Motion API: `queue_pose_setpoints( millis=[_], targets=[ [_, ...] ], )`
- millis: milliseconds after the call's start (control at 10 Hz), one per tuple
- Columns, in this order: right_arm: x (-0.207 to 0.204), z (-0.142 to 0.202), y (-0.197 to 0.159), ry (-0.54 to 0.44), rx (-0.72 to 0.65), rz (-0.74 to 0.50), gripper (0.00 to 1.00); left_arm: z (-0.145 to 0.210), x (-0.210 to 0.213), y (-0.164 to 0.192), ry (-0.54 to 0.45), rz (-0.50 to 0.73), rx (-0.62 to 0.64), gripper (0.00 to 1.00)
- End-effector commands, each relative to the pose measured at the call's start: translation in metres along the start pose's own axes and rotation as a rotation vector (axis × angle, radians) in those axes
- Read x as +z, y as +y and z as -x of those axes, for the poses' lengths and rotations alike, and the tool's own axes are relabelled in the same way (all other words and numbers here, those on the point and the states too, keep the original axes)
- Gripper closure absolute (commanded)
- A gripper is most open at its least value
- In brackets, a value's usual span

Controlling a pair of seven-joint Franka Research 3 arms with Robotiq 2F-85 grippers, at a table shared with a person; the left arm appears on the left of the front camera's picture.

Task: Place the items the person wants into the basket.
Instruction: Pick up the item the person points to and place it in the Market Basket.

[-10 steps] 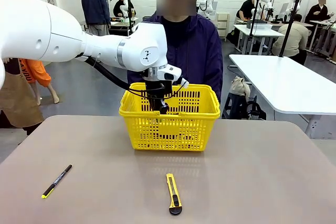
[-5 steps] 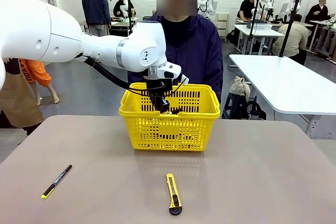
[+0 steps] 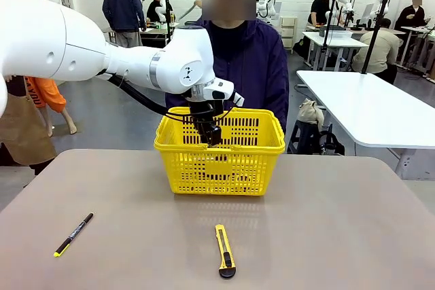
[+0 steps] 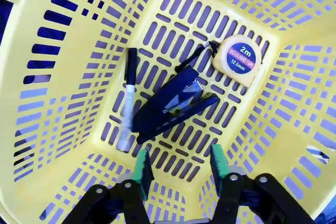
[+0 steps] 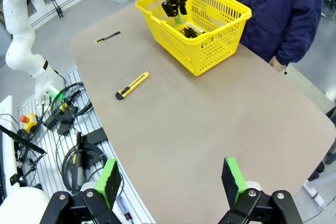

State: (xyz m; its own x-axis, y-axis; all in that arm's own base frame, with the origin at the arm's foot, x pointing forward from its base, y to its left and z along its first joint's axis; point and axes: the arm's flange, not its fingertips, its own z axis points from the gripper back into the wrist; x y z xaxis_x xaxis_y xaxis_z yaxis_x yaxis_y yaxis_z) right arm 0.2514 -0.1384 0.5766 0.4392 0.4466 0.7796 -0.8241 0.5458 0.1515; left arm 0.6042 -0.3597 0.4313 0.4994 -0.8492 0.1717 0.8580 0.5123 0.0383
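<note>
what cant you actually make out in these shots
- Front view: the basket wall and the left gripper hide what lies inside.
- Left wrist view: the marker print is too small to read.
- Right wrist view: the pen is too small for detail.

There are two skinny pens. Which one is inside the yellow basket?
The slim white marker with a black cap lies on the floor of the yellow plastic basket, beside the black stapler. The slim black pen with a yellow tip lies out on the table.
</note>
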Motion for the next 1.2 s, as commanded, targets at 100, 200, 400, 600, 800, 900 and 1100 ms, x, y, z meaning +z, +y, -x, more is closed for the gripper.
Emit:
queue_pose_setpoints(
  millis=[100, 200, 400, 600, 800, 900, 1100],
  targets=[
    [-0.001, 0.0, -0.001, -0.02, 0.008, -0.01, 0.0, 0.009, -0.004, -0.002, -0.007, -0.01, 0.022, 0.0],
    [-0.001, 0.0, -0.001, -0.02, 0.008, -0.01, 0.0, 0.01, -0.004, -0.002, -0.006, -0.01, 0.02, 0.0],
    [-0.001, 0.0, -0.001, -0.02, 0.008, -0.01, 0.0, 0.01, -0.004, -0.002, -0.001, -0.012, 0.022, 0.0],
    [-0.001, 0.0, -0.001, -0.02, 0.008, -0.01, 0.0, 0.01, -0.002, -0.001, -0.005, -0.019, 0.023, 0.0],
    [-0.001, 0.0, -0.001, -0.02, 0.008, -0.01, 0.0, 0.01, 0.013, 0.0, -0.039, -0.008, 0.073, 0.0],
    [-0.001, 0.0, -0.001, -0.02, 0.008, -0.01, 0.0, 0.013, 0.03, -0.002, -0.049, -0.005, 0.099, 0.0],
    [-0.001, 0.0, -0.001, -0.02, 0.008, -0.01, 0.0, 0.032, 0.087, -0.028, -0.072, -0.023, 0.076, 0.0]
  ],
)
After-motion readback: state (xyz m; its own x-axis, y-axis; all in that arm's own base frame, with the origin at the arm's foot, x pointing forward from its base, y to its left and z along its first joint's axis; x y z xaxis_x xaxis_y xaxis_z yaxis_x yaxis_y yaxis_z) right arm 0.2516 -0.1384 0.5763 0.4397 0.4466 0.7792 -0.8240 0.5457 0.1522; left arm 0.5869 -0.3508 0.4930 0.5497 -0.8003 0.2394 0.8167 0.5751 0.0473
